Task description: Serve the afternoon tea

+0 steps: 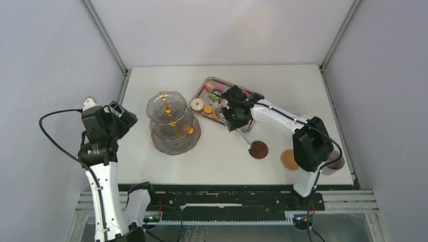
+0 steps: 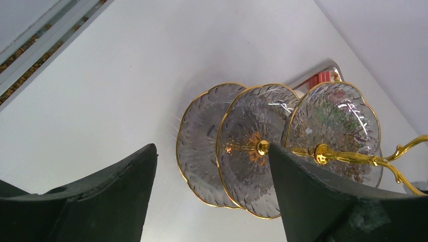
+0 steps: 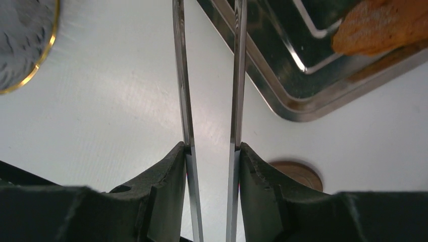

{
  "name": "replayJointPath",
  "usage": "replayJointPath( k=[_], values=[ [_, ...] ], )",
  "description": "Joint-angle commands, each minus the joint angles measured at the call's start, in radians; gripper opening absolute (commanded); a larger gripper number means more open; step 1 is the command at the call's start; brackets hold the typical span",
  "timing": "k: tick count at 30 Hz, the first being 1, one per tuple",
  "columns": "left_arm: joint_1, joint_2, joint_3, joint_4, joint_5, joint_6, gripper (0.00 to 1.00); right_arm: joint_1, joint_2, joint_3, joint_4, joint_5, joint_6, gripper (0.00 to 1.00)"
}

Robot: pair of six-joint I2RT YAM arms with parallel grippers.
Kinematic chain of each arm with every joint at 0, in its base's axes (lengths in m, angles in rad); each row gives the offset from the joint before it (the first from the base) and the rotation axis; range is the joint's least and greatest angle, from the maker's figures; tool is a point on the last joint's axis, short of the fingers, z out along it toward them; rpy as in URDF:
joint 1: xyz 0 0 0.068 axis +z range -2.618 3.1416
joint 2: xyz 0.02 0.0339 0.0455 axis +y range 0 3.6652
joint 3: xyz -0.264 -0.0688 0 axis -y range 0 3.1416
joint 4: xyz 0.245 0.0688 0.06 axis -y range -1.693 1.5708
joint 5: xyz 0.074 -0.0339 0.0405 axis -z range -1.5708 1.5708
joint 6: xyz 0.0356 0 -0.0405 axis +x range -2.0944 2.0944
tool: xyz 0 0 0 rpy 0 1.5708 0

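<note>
The three-tier glass stand (image 1: 171, 121) with a gold pole stands left of centre, an orange cookie (image 1: 190, 130) on its lowest plate. My left gripper (image 1: 126, 118) hovers left of it, open and empty; its wrist view shows the stand (image 2: 257, 146) beyond the left gripper (image 2: 212, 151). My right gripper (image 1: 229, 112) is shut on the metal tongs (image 1: 242, 137) by the steel tray (image 1: 202, 88), which holds a white donut (image 1: 197, 105), a cookie (image 1: 208, 109) and small cakes. In the right wrist view both tong arms (image 3: 181, 75) are pressed between the right gripper (image 3: 212, 148) fingers, with a gap between the arms.
Two brown coasters (image 1: 258, 149) (image 1: 289, 159) lie near the front right, and a cup (image 1: 335, 162) sits partly behind the right arm. The right wrist view shows the tray rim (image 3: 282, 96), a cookie (image 3: 378, 25), a coaster (image 3: 298, 171) and the stand's edge (image 3: 20, 45).
</note>
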Motion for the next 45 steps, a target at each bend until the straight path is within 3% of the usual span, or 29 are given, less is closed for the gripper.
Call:
replayJointPath(
  k=[1,8,25,34,45],
  values=[
    [-0.001,-0.006,0.048,0.032,0.047,0.022,0.85,0.018,0.047,0.115,0.015,0.004,-0.011,0.46],
    [0.000,-0.006,0.050,0.026,0.044,0.025,0.86,0.028,0.139,0.206,-0.023,0.023,0.001,0.47],
    [-0.001,0.009,0.033,0.043,0.053,0.016,0.85,-0.030,0.012,0.023,-0.044,0.064,-0.016,0.45],
    [0.000,0.001,0.027,0.044,0.046,0.016,0.86,-0.011,0.015,0.078,-0.039,0.030,-0.014,0.48],
    [-0.002,-0.006,0.018,0.044,0.048,0.020,0.85,-0.010,0.128,0.170,-0.049,0.028,0.009,0.49]
  ],
)
